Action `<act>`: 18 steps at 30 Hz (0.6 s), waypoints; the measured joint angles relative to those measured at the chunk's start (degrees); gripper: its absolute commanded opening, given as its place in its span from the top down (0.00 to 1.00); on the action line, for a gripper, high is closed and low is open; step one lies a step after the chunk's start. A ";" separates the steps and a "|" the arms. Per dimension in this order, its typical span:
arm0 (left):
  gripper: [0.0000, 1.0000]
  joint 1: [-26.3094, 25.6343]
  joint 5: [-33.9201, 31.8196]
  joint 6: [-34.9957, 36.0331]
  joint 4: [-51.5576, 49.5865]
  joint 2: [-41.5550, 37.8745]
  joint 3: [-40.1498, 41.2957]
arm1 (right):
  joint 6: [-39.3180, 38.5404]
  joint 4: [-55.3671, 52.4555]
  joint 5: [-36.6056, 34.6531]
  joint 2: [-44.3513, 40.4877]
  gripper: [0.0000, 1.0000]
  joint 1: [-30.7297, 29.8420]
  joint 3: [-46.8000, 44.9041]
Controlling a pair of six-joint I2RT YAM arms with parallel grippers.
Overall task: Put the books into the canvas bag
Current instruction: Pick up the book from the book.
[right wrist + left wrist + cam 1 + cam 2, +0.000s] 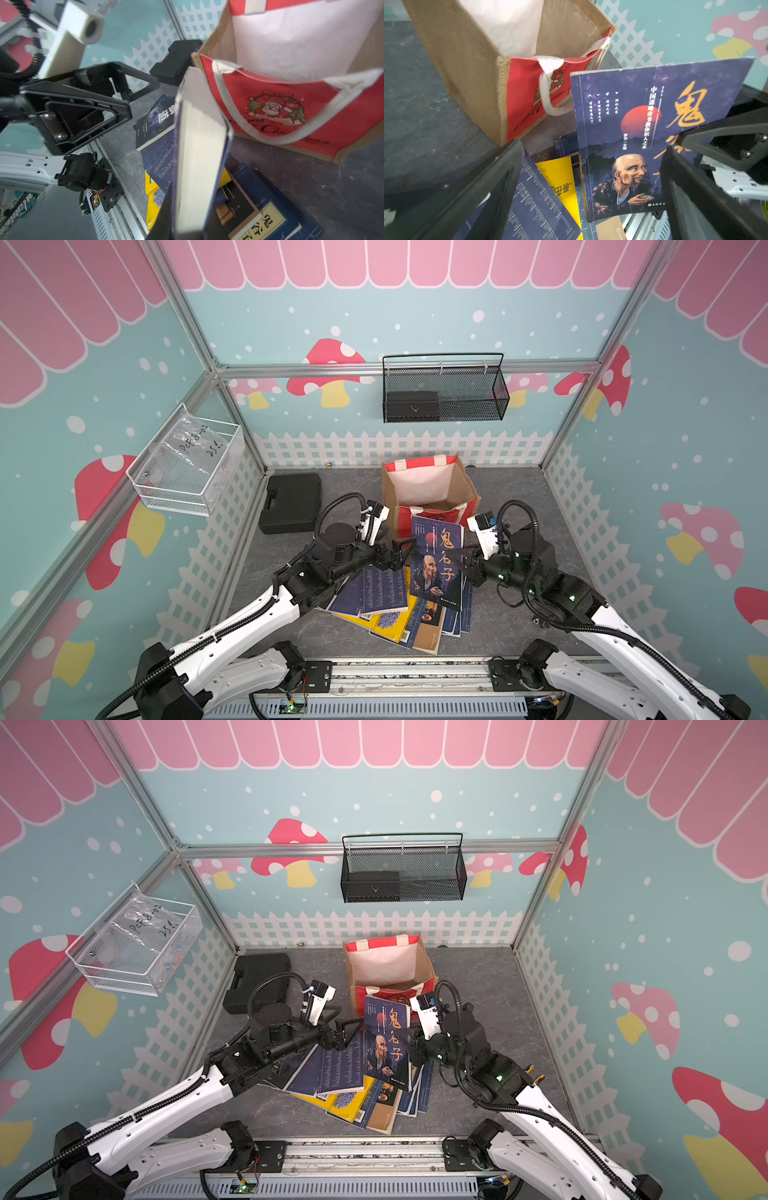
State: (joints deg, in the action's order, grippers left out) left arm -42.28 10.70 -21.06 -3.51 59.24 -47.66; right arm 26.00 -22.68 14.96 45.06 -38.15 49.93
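A dark blue book (436, 564) with a bald man and orange characters on its cover hangs tilted above the pile, just in front of the canvas bag (405, 519). My right gripper (461, 560) is shut on the book's right edge, and the pale page edge (199, 145) runs out between its jaws (191, 216). My left gripper (405, 551) stands open at the book's left edge; whether it touches is unclear. The bag (471, 72) stands upright and open, showing its white lining. Several more books (384, 593), dark blue and yellow, lie fanned on the floor beneath.
A black plastic case (291, 502) lies left of the bag. A black mesh basket (444, 393) hangs on the back wall and a clear wire basket (187, 464) on the left wall. The arms' mounting rail (407, 676) runs along the front edge.
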 measured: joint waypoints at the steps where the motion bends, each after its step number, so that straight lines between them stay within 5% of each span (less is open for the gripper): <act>1: 0.01 0.55 1.70 0.92 -1.16 0.07 -0.94 | -2.03 0.04 2.27 0.15 1.00 0.55 0.66; 9: 0.01 8.41 13.09 12.41 -19.89 2.12 -21.44 | -13.84 3.19 21.57 4.94 1.00 4.48 1.05; 18: 0.02 8.57 24.30 27.30 -44.11 11.61 -38.07 | -25.05 6.19 36.72 9.38 1.00 4.52 1.81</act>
State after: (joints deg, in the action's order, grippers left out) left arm -33.71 35.00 6.24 -47.62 70.85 -85.73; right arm 0.95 -16.49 51.68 54.43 -33.63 51.75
